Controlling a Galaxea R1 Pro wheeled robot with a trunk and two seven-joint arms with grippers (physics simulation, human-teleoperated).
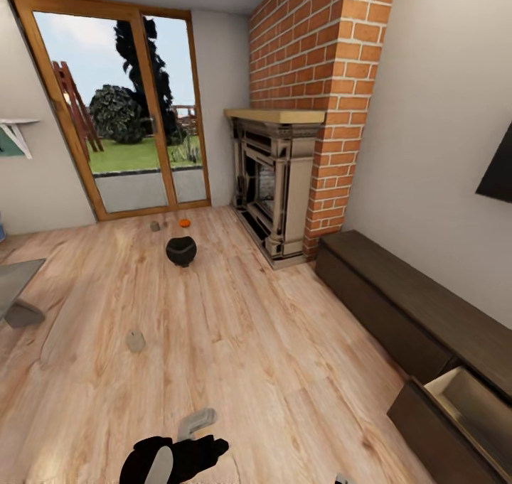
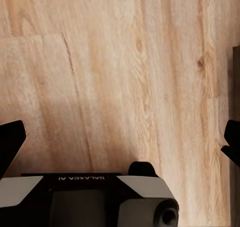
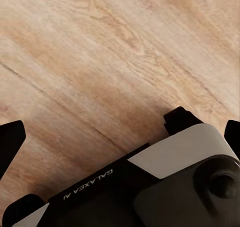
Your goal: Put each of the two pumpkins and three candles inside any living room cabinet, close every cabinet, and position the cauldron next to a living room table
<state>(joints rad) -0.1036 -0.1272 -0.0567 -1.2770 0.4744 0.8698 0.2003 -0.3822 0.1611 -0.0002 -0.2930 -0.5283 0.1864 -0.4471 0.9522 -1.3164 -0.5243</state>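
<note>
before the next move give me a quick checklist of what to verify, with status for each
1. Left gripper free: ok, jaws wide apart over bare floor, nothing between them.
2. Right gripper free: ok, jaws apart, nothing held.
3. Nearest candle reachable: ok, it lies alone on the open floor ahead.
4. Cabinet ready to receive: ok, one drawer stands open at the near right end.
5. All items located: not ok, one pumpkin and a second candle lie by the glass door; the others cannot be found.
6. Cauldron beside the table: not ok, it sits mid-floor, well away.
</note>
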